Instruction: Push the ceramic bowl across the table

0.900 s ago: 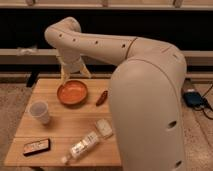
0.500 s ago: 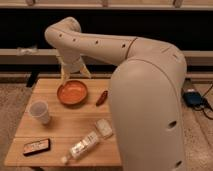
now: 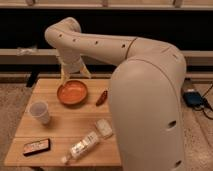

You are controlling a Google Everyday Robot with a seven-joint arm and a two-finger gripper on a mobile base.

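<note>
The ceramic bowl (image 3: 72, 93), orange with a darker rim, sits at the far middle of the light wooden table (image 3: 65, 127). My gripper (image 3: 74, 75) hangs high above the table. Its two yellowish fingers (image 3: 64, 76) stand apart, one on each side, with nothing between them. My big white arm comes in from the right and hides the table's right side.
A translucent white cup (image 3: 40, 111) stands left of the bowl. A small red object (image 3: 102, 97) lies right of the bowl. A white packet (image 3: 104, 128), a lying bottle (image 3: 82, 146) and a flat black object (image 3: 36, 146) sit near the front edge. A blue device (image 3: 192, 97) lies on the floor at right.
</note>
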